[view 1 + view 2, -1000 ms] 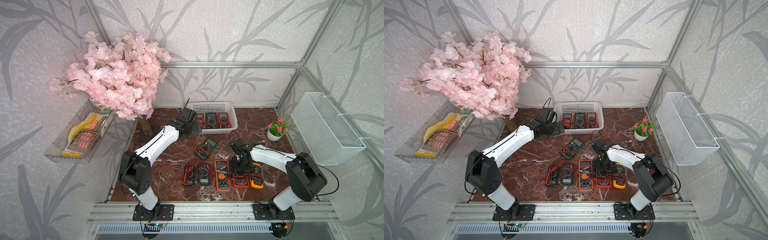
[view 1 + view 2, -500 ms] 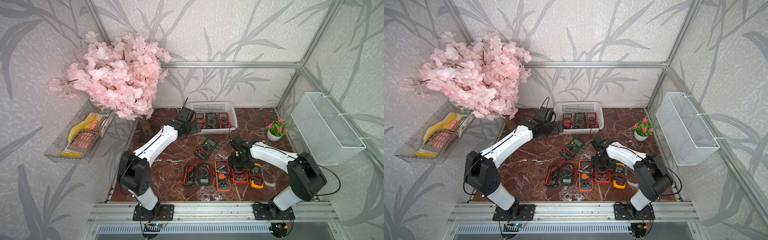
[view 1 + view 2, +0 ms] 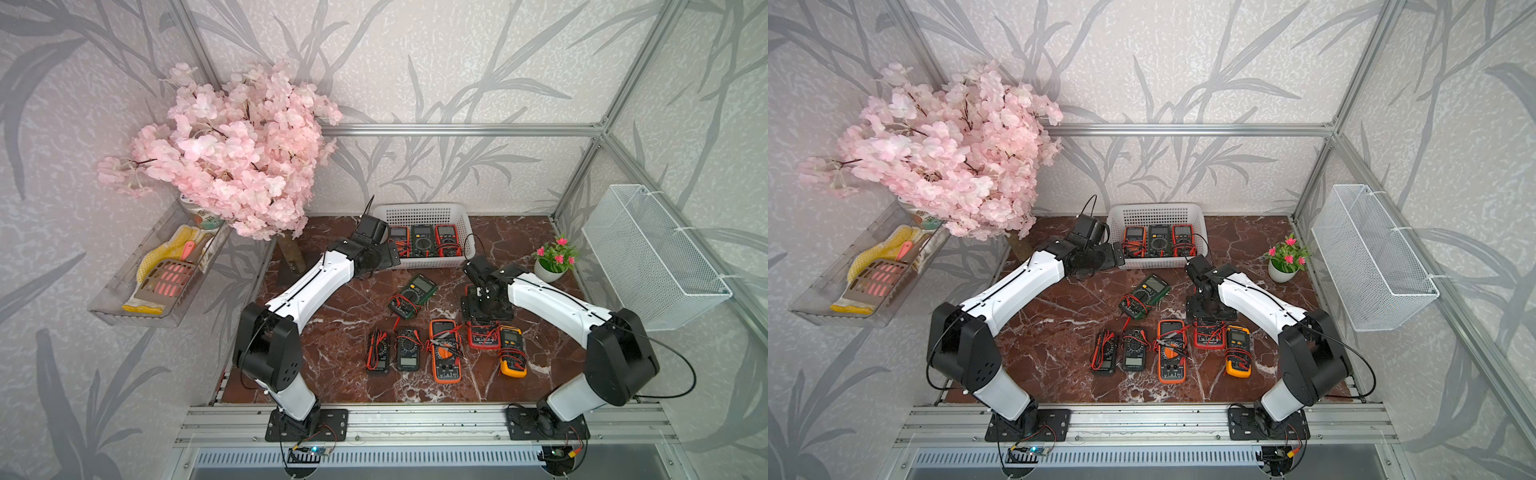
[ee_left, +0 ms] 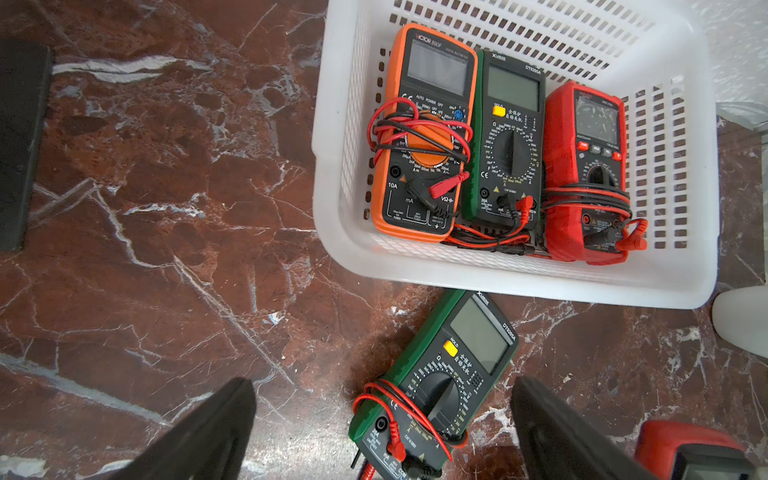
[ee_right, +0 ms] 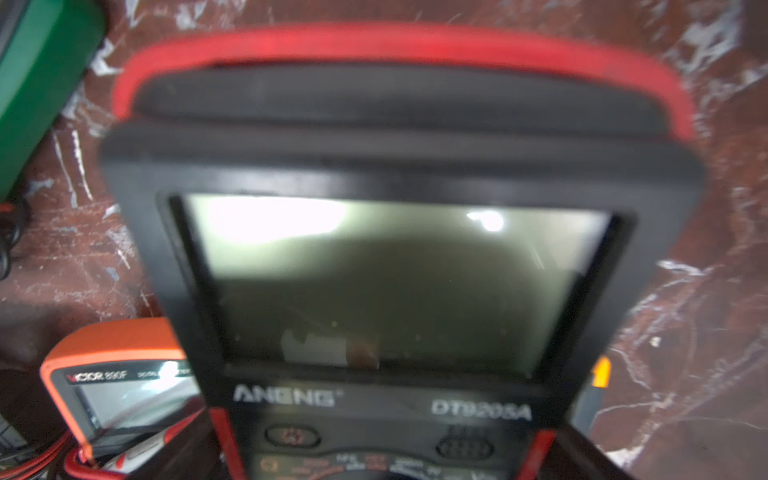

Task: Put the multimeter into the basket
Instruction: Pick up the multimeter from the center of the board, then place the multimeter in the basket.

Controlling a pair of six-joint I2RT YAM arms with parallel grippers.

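1. The left jaws gape wide, holding nothing, just beside a front corner of the white basket (image 4: 519, 282).
2. The right jaws straddle the red ANENG multimeter (image 5: 386, 291), seemingly clamped on its sides.
3. That multimeter is at the bench (image 3: 332, 332) front, between an orange meter (image 3: 445, 351) and a yellow meter (image 3: 512, 351), well apart from the basket.

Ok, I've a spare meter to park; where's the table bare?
Free: bare marble between the left arm and the front multimeter row, and between the basket and potted plant. Crowded: that row, where the right gripper holds the red multimeter, and the green multimeter before the basket.
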